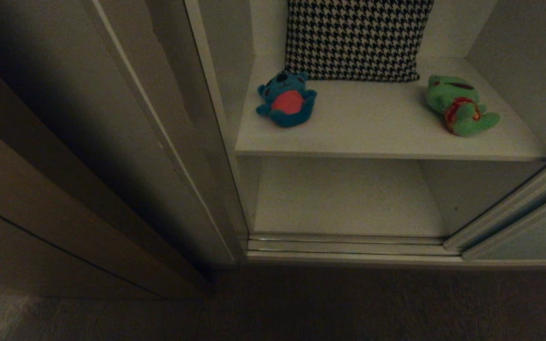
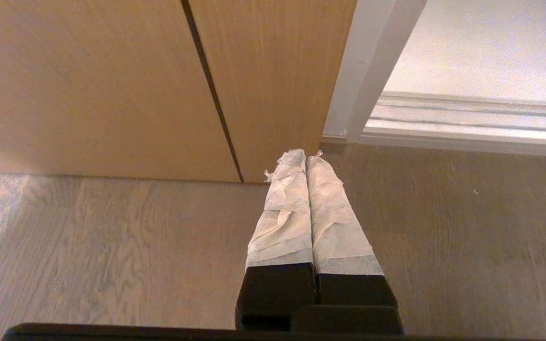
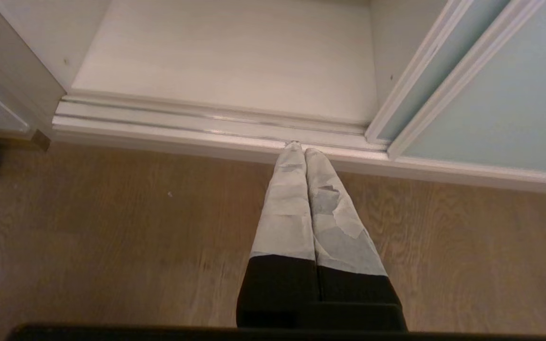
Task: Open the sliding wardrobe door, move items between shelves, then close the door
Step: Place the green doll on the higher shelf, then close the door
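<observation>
Head view gives you the open wardrobe: the teal-blue bear (image 1: 286,99) lies on its back near the left end of the upper shelf (image 1: 377,137), and the green frog (image 1: 459,104) lies toward the right end of the same board, well apart from the bear. A houndstooth cushion (image 1: 356,38) leans against the back wall between and behind them. The lower shelf (image 1: 344,199) beneath carries nothing you can see. The sliding wardrobe door (image 1: 529,237) stands pushed to the right, only its pale grey-green corner and beige frame showing at the lower right.

Neither arm reaches into that picture. Your right gripper (image 3: 300,148) hangs low over the wooden floor (image 3: 112,237), its taped fingers pressed together and empty, tips just before the bottom track (image 3: 206,125), with the door panel off to one side. Both toys sit a shelf above it, well away. Your left gripper (image 2: 304,155) also has its fingers pressed together, holding nothing, over the floor by the brown wooden panels (image 2: 112,85).
</observation>
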